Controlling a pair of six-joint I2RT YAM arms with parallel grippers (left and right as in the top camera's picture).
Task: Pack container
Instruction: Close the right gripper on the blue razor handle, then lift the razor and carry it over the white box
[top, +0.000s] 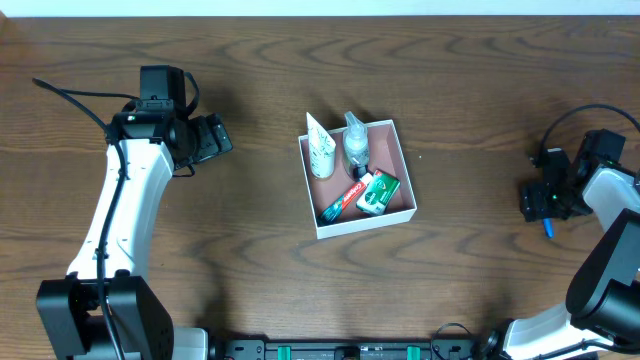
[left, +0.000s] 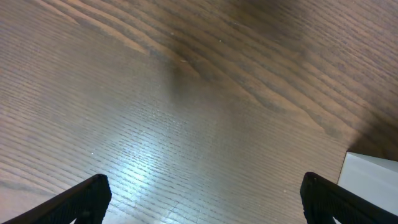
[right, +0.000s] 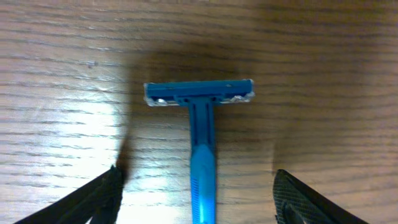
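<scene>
Pickup of the razor (right: 202, 146) looks to be the step in hand. It is blue and lies flat on the table (top: 250, 280) at the far right, well apart from the container (top: 366, 224), which sits at the middle of the table. The right gripper (right: 198, 180) hangs directly over it, released. Its two fingers (right: 106, 190) stand apart on either side of the handle, touching neither the handle nor the blade head.

To do this well, the fingers should close on the handle below the head, not on the head, where the blade edge gives a poor, slippery hold. The handle is thin and lies flat against the wood, so the fingertips probably need to come down until they almost brush the table before closing. Otherwise they may pinch air or skate the razor sideways. The handle already runs centred between the fingers, so no turn of the wrist seems needed.

The container already holds a toothpaste tube (top: 342, 203), a soap box (top: 378, 192), a clear bottle (top: 356, 145) and a white tube (top: 320, 150). The barest floor shows along its right side, which looks the best place to aim the razor.

The left gripper (top: 215, 138) is released and empty, over bare wood just left of the container.
</scene>
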